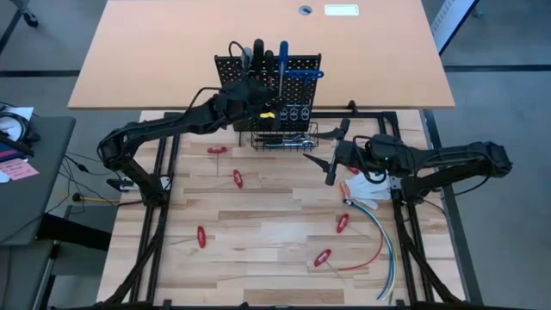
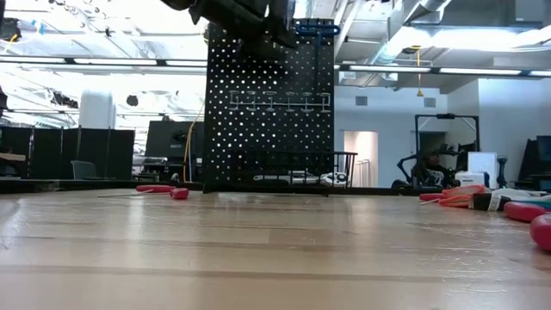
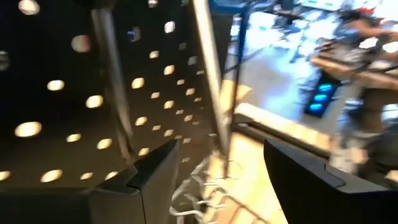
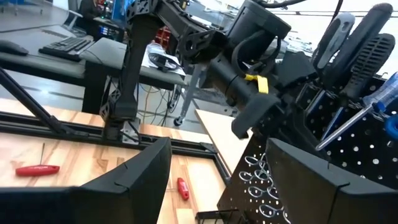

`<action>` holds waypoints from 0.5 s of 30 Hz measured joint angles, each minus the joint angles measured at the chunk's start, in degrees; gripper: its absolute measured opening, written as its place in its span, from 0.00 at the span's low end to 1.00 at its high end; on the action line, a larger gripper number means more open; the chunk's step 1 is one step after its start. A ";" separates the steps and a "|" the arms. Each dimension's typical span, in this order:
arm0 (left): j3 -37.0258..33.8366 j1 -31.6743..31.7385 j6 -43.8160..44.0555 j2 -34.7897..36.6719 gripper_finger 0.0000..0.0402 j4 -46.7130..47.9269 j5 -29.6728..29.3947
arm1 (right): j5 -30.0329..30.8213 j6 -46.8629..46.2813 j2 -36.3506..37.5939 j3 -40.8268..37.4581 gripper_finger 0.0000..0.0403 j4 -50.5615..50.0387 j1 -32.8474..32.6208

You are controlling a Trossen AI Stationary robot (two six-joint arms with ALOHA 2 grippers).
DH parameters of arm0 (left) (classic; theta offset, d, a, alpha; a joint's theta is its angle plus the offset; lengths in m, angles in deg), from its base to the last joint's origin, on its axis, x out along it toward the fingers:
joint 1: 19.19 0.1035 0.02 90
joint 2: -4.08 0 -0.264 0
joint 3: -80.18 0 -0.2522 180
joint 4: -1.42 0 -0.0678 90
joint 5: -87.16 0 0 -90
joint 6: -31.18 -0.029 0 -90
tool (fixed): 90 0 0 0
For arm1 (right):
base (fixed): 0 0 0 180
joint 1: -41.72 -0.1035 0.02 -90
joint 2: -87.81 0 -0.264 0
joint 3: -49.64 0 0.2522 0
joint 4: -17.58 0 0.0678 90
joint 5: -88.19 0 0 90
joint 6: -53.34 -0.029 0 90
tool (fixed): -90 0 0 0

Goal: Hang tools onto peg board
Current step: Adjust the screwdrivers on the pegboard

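Note:
The peg board (image 1: 293,71) stands upright at the table's far middle, with ring holders (image 2: 280,101) and a wire basket (image 1: 284,138) at its base. Black-handled screwdrivers (image 1: 258,52) and a blue-handled one (image 1: 282,57) stand in its top. My left gripper (image 1: 261,90) is at the board's upper middle; its fingers stand open around a thin silver tool shaft (image 3: 210,93) without touching it. My right gripper (image 1: 327,165) waits open and empty to the right of the basket. Small red-handled tools (image 1: 238,178) lie scattered on the table.
More red-handled tools lie at the front left (image 1: 201,236) and front right (image 1: 322,257). Red, blue and white cables (image 1: 380,237) curve along the right side. The basket holds several silver tools (image 2: 297,178). A tan desk (image 1: 172,52) stands behind the board.

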 joint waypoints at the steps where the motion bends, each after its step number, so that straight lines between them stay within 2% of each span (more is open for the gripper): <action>1: -0.01 -0.62 -1.03 0.00 0.57 0.25 -2.36 | 0.01 0.00 0.00 0.02 0.67 -0.02 0.00; 4: 1.20 -2.26 -3.98 -0.08 0.54 1.70 -8.69 | 0.01 0.00 0.00 0.00 0.67 -0.01 0.00; 6: 2.51 -2.99 -4.79 -0.11 0.53 3.56 -10.45 | 0.00 0.02 0.00 0.00 0.67 -0.02 0.00; 15: 7.02 -3.49 -5.01 -0.37 0.52 10.28 -10.22 | 0.02 0.02 0.00 0.02 0.67 -0.22 0.00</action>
